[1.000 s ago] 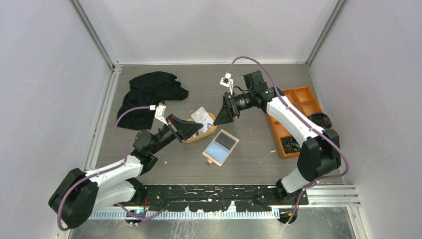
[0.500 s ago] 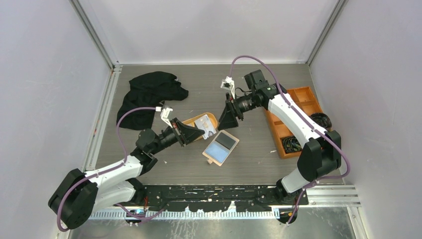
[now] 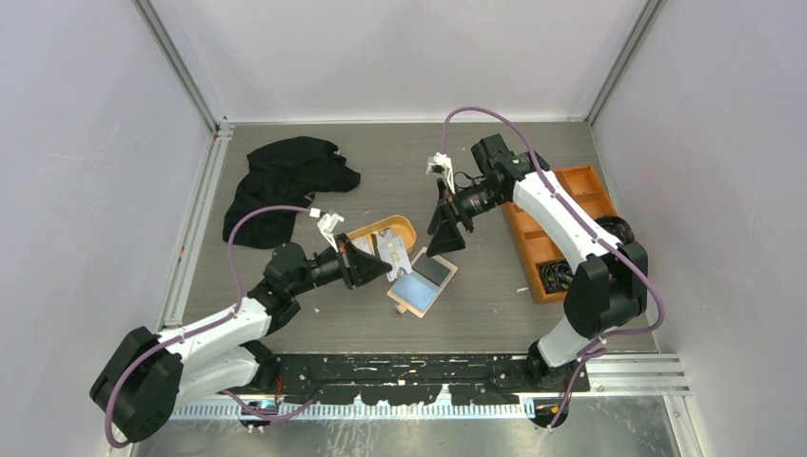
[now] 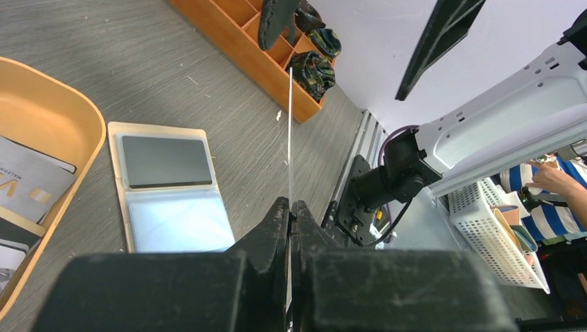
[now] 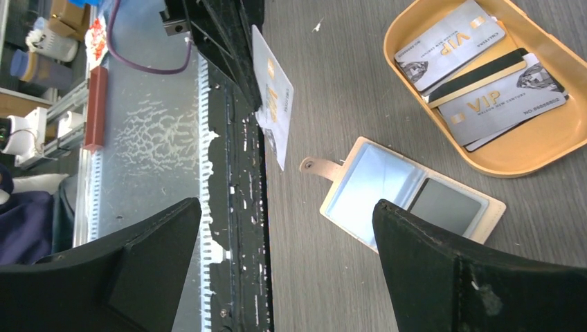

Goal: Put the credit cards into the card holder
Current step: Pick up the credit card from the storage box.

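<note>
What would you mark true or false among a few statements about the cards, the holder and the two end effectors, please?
1. The left end effector is shut on a card. True.
2. The right end effector grips a card. False: it stands wide open and holds nothing.
3. The card holder is snapped shut. False: it lies spread open, with its inner pockets facing up.
4. Several cards lie in the orange tray. True.
</note>
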### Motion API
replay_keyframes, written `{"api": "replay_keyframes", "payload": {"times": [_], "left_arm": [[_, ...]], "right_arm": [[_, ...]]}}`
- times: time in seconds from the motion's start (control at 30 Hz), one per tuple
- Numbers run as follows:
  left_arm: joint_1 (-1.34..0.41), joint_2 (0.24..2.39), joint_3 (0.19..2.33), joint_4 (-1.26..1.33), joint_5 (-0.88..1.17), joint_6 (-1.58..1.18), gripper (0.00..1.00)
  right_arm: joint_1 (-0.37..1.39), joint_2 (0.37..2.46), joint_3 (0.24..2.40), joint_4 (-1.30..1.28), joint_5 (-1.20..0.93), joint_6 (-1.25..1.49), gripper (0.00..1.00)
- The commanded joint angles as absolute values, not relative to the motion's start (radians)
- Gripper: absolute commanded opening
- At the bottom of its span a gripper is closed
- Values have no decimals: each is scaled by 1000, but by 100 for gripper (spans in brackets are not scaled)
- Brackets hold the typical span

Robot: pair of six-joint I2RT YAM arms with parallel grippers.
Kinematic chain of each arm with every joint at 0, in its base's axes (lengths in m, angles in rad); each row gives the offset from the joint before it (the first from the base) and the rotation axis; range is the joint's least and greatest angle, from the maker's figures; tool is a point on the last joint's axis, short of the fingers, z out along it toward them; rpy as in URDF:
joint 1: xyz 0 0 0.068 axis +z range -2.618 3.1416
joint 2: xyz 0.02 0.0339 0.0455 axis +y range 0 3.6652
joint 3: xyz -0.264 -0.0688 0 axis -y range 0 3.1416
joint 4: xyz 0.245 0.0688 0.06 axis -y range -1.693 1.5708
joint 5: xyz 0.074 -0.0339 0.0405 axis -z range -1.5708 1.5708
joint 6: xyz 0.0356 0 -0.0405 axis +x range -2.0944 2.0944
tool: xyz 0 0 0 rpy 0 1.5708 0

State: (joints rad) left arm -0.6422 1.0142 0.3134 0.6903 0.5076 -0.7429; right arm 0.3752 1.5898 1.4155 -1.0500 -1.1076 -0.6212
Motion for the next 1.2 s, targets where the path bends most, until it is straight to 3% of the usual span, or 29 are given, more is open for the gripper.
{"api": "replay_keyframes", "payload": {"times": [0.0, 0.17, 0.57, 0.83, 0.93, 1.03, 1.07, 1.1, 1.17], "left_arm": [[-655, 1025, 366, 707, 537, -721, 0], [-689, 1044, 391, 714, 539, -701, 0], [-735, 1100, 417, 807, 561, -706, 0], [-736, 1082, 407, 810, 544, -706, 0], [-734, 1073, 399, 813, 536, -708, 0], [-735, 1069, 398, 814, 524, -716, 0], [-735, 1065, 396, 814, 512, -720, 0], [-735, 1059, 391, 808, 491, -724, 6], [-735, 1031, 373, 764, 430, -734, 28]], "right_arm": [[373, 1529, 1392, -981, -1203, -560, 99], [383, 1495, 1321, -778, -1205, -361, 98], [480, 1544, 1317, -696, -1198, -258, 56], [475, 1544, 1353, -796, -1238, -331, 42], [474, 1542, 1360, -812, -1241, -342, 29], [474, 1542, 1362, -817, -1239, -339, 5], [474, 1543, 1365, -824, -1231, -341, 2], [471, 1541, 1367, -828, -1223, -342, 1], [451, 1537, 1361, -832, -1211, -337, 1]]}}
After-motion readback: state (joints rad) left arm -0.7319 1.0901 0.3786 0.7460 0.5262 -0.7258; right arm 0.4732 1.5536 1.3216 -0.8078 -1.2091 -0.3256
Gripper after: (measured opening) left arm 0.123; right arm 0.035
